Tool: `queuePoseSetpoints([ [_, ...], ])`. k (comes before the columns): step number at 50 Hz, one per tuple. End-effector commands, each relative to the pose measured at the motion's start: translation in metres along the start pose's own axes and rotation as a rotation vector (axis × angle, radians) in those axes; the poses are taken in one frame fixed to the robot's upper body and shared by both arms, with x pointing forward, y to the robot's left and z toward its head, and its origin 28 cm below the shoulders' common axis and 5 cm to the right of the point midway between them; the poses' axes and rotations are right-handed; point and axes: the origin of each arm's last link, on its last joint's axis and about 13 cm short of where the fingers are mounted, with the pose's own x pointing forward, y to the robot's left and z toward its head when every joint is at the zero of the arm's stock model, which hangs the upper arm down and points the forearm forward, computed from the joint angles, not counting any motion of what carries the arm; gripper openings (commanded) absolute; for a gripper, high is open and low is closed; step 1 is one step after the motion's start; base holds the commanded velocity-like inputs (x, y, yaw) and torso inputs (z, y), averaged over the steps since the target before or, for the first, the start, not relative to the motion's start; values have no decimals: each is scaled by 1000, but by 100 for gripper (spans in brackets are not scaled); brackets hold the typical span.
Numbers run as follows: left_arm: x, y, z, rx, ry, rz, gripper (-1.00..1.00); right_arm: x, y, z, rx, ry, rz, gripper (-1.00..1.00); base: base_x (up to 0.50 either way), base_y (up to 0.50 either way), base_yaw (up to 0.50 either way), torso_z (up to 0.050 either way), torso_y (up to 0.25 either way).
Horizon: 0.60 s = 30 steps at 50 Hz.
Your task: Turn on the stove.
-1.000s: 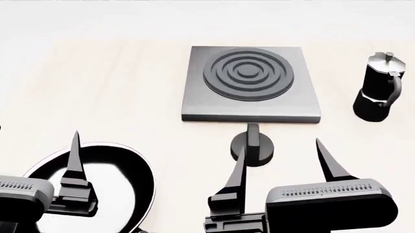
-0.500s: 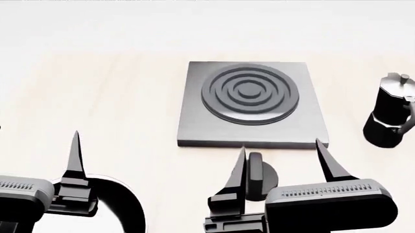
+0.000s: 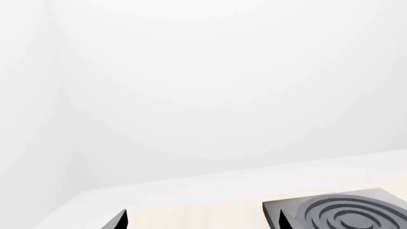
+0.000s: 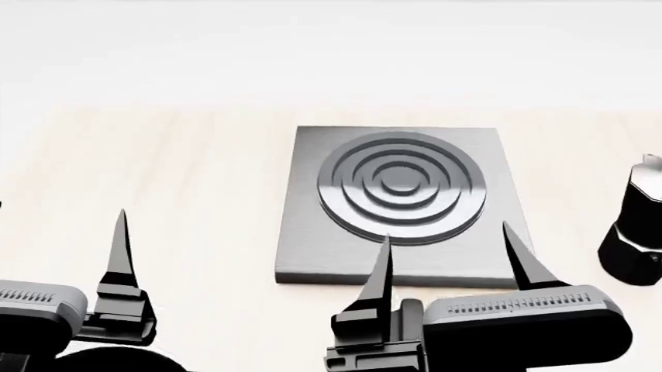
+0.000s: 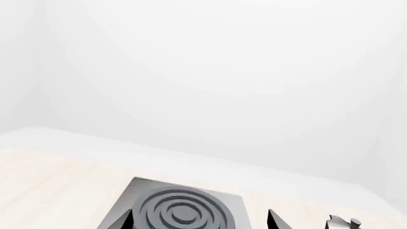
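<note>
The stove is a square brushed-grey plate with a raised ring burner, lying on the pale wooden table in the head view. Its black knob is just in front of the plate. The knob is mostly hidden behind my right gripper, which is open, empty and hovers above the plate's near edge. The stove also shows in the right wrist view, between the open right gripper's fingertips. My left gripper is open and empty to the stove's left. The left wrist view shows the stove's corner beside the left gripper.
A black moka pot stands right of the stove, and its top shows in the right wrist view. A sliver of the black frying pan shows under my left gripper. A white wall rises behind the table.
The stove and moka pot have slid down and nearer in the head view. The knob has gone behind the right gripper and the pan has nearly left the view. Both grippers keep their place.
</note>
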Motion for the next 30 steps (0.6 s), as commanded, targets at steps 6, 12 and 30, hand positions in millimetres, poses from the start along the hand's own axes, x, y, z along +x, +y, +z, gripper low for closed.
queuePoseSetpoints([
  [6, 0, -1, -1, -4, -2, -7, 100, 2, 0, -4, 15, -3, 1, 100, 196, 0, 0, 0, 0],
  [12, 0, -2, 0, -7, -11, -14, 100, 6, 2, -7, 14, 23, 5, 100, 0, 0, 0, 0, 0],
  [30, 1, -2, -2, -3, -11, -7, 100, 19, 5, -29, 58, 189, -15, 100, 0, 0, 0, 0, 0],
])
